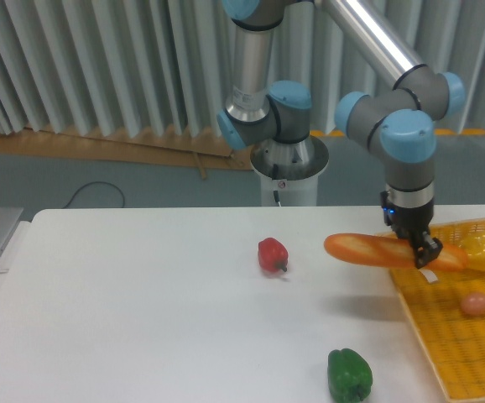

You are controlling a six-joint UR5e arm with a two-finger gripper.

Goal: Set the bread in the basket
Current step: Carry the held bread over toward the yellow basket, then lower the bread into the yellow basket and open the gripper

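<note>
The bread (368,249) is a long orange-brown loaf held level in the air, its right end over the left edge of the basket (452,344) and its left end still over the white table. My gripper (422,251) is shut on the loaf right of its middle, coming down from above. The basket is a yellow-orange mesh tray at the right edge of the table, partly cut off by the frame.
A yellow pepper (480,245) and a small pinkish round item (475,303) lie in the basket. On the table, a red pepper (272,254) sits left of the loaf and a green pepper (349,374) sits near the front edge.
</note>
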